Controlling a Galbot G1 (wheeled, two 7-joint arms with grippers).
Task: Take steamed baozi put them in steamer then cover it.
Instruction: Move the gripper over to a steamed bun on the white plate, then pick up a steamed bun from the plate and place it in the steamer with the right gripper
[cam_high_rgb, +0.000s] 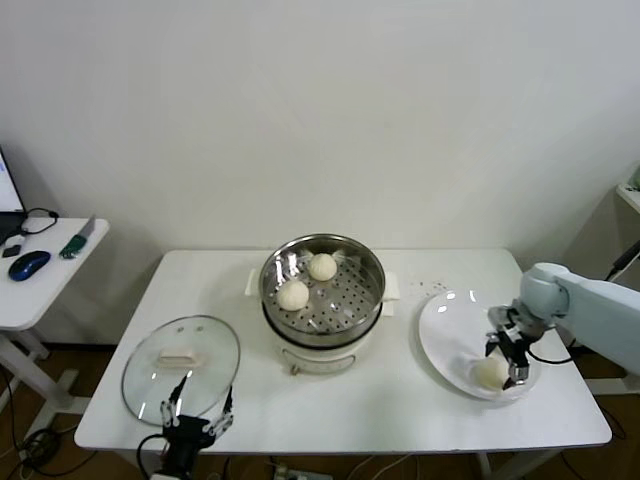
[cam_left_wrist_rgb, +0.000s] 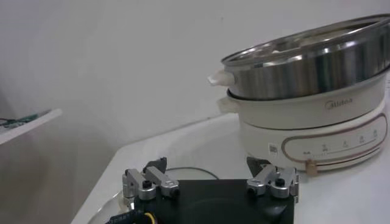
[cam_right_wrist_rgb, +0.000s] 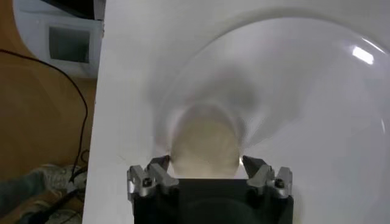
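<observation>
My right gripper (cam_high_rgb: 507, 362) is down on the white plate (cam_high_rgb: 445, 330) near the right edge of the worktop (cam_high_rgb: 400, 400), its fingers either side of one steamed baozi (cam_right_wrist_rgb: 204, 141); whether they already press the bun I cannot tell. Two more baozi (cam_high_rgb: 322, 266) (cam_high_rgb: 292, 295) lie in the steamer (cam_high_rgb: 366, 300) at the middle of the worktop, toward the back edge. The cover (cam_high_rgb: 150, 375) lies flat near the front left corner, handle up. My left gripper (cam_high_rgb: 198, 408) hangs open at the front edge, just beside the cover's rim.
</observation>
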